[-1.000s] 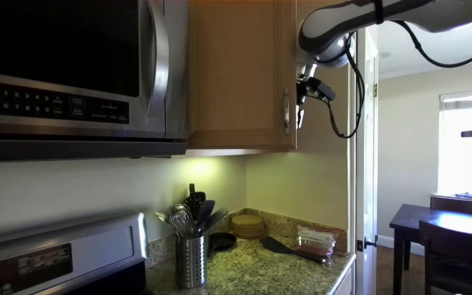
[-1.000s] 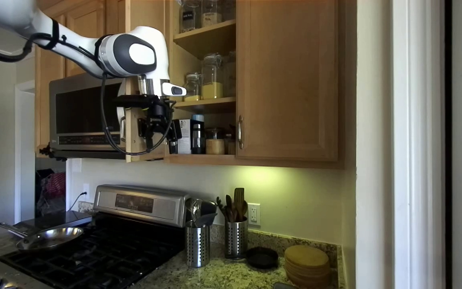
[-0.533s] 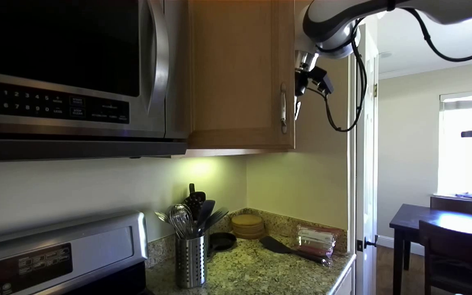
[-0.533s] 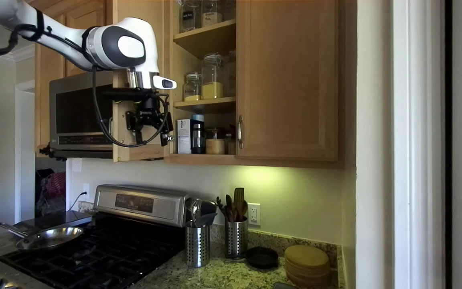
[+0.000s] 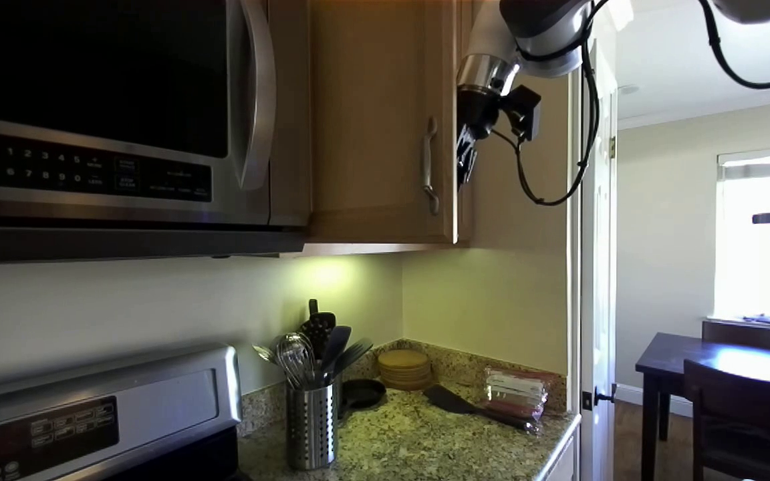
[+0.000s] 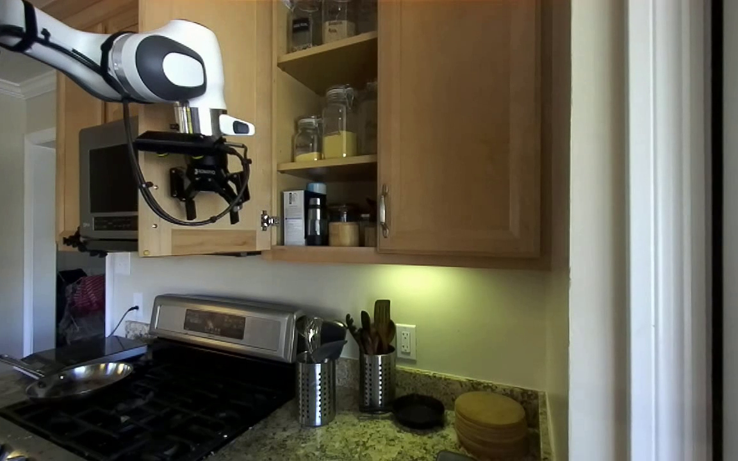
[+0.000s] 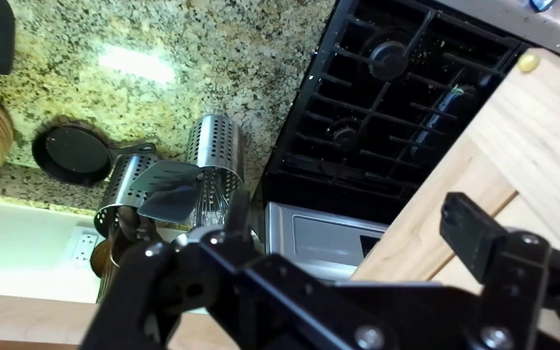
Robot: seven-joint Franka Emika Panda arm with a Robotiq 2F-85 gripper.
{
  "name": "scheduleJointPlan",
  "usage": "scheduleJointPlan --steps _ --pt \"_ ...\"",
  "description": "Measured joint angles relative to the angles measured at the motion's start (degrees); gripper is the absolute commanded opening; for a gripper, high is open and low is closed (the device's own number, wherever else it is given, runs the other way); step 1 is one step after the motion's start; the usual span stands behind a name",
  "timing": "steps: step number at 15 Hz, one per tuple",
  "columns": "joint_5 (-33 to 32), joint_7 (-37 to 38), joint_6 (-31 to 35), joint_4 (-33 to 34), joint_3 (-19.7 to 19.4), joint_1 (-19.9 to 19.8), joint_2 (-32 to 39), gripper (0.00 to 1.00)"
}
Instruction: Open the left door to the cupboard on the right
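The left door [image 6: 244, 70] of the maple-wood cupboard [image 6: 324, 253] stands swung wide open towards the microwave, with its inner face showing. Its outer face [image 5: 378, 120] and metal bar handle [image 5: 430, 167] show in an exterior view. My gripper [image 6: 213, 212] is at the door's inner side, fingers pointing down, apart and with nothing between them. In an exterior view the gripper [image 5: 465, 164] is partly hidden behind the door's free edge. In the wrist view the door [image 7: 542, 112] lies behind one finger of the open gripper [image 7: 350, 209]. I cannot tell whether it touches the door.
The right door [image 6: 459, 128] is closed. Jars [image 6: 340, 128] and boxes stand on the open shelves. The microwave [image 6: 111, 179] is beside the open door. Below are the stove [image 6: 164, 384], a pan [image 6: 81, 379] and utensil holders [image 6: 316, 390].
The left door has swung further open, towards the microwave. My gripper has moved the same way along its inner side, and the hinge has come into view. The fingers stay apart.
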Motion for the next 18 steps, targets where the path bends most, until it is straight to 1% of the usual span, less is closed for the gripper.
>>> scheduleJointPlan --steps 3,5,6,10,12,14,16,18 --pt "0.03 0.12 -0.09 -0.14 -0.18 -0.23 0.32 1.0" --pt "-1.72 1.92 -0.12 -0.85 -0.19 -0.91 0.91 1.0" --pt "-3.57 3.95 0.06 -1.55 -0.09 -1.41 1.25 1.0" --pt "-12.59 14.21 4.3 -7.52 1.15 -3.51 2.63 1.0" --pt "-17.1 20.7 6.26 -11.58 2.24 -4.32 3.57 1.0" --pt "-20.97 27.52 6.55 -15.02 3.31 -4.91 4.68 1.0" --pt "-23.57 33.48 6.53 -17.55 3.96 -5.27 5.64 1.0" --pt "-24.98 37.5 6.33 -18.93 4.06 -5.49 6.43 1.0"
